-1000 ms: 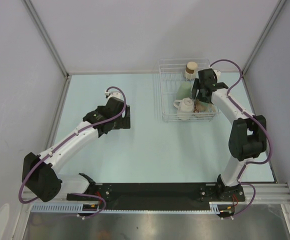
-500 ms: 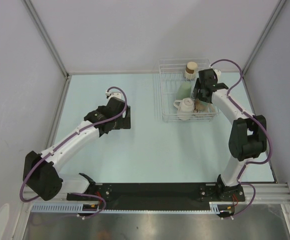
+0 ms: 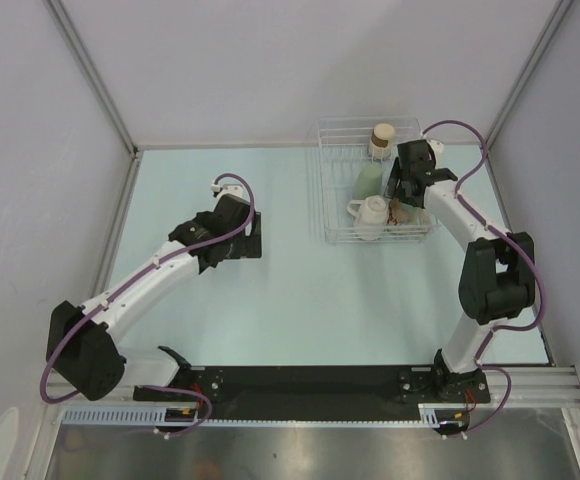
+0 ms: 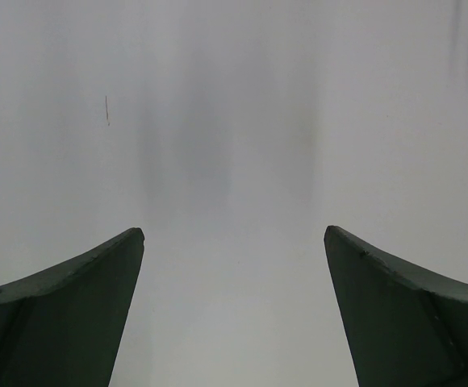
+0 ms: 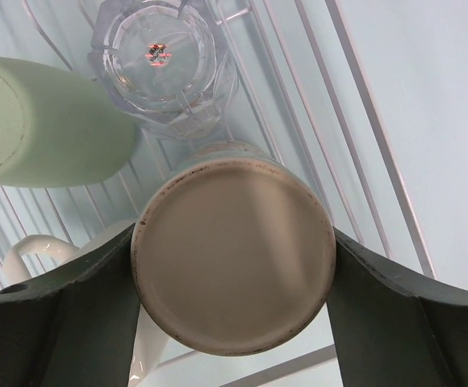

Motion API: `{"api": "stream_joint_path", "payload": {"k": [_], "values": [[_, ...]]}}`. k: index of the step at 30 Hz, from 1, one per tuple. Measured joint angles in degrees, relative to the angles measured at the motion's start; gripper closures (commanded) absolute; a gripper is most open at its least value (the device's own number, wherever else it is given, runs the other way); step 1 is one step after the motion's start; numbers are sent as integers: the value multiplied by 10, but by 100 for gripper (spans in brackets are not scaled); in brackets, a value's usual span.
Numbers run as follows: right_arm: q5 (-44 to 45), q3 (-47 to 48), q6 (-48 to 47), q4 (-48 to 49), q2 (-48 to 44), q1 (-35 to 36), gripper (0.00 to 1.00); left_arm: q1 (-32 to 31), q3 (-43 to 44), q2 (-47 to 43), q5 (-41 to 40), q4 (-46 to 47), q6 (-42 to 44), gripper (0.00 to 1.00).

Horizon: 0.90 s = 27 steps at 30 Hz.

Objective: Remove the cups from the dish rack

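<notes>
I'm at the grasp step. My right end effector [image 5: 234,234] is clenched on the base of the upturned cream cup [image 5: 234,270], one finger against each side. The cup sits inside the dish rack [image 3: 350,128], upper right of the overhead view. The pale green cup [image 5: 48,121] and a clear glass [image 5: 161,60] lie just beside it. Next, I judge, comes a straight lift clear of the wires and neighbours, then a carry to the bench [image 3: 300,290]. My left end effector [image 4: 234,232] hangs released at centre left, holding nothing.
</notes>
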Motion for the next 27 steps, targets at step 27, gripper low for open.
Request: {"api": "stream_joint_path", "payload": {"k": [27], "values": [[21, 142, 2, -167, -41, 14, 100, -2, 16, 3, 1, 5, -30, 0]]}}
